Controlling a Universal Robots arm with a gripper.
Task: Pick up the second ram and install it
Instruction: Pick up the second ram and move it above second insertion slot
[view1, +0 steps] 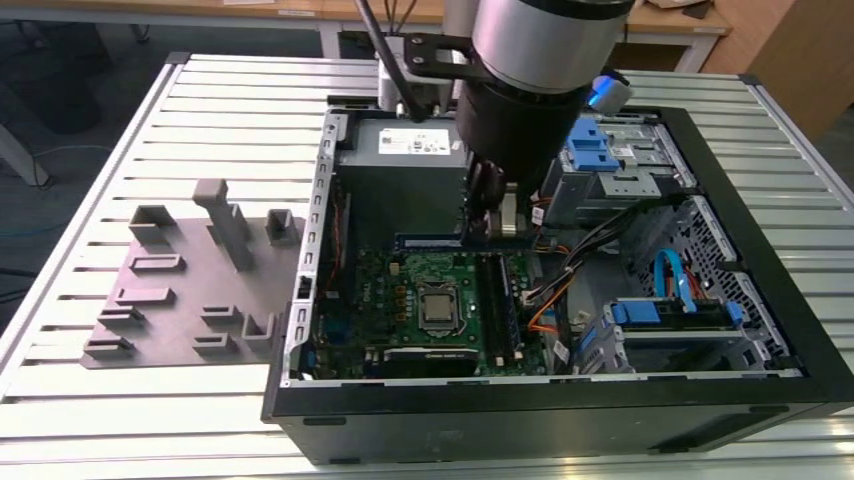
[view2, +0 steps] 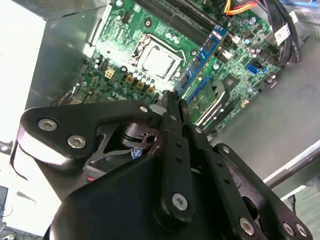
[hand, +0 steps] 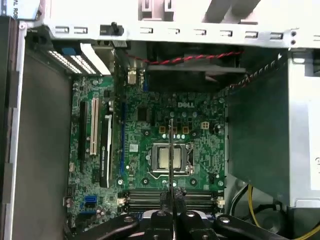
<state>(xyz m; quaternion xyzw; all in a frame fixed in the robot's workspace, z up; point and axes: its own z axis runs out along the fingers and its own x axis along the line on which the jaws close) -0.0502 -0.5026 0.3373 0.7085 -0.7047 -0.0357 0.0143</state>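
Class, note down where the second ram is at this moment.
In the second wrist view, the second ram is clamped in the gripper, over the motherboard near the processor socket.

Green motherboard (hand: 142, 150) (blue second ram (view2: 204, 57), black gripper (view2: 175, 100))

The arm (view1: 541, 50) drops in from the top of the exterior view, silver link above and black wrist (view1: 514, 130) pointing straight down. The gripper (view1: 497, 222) hangs low at its end. In the first wrist view, the two fingers (hand: 164, 200) are pinched close, jaws almost together, clamped on the thin edge of the second ram (hand: 171, 150). In the second wrist view, the black linkage bars (view2: 175, 165) fan back from the tip.
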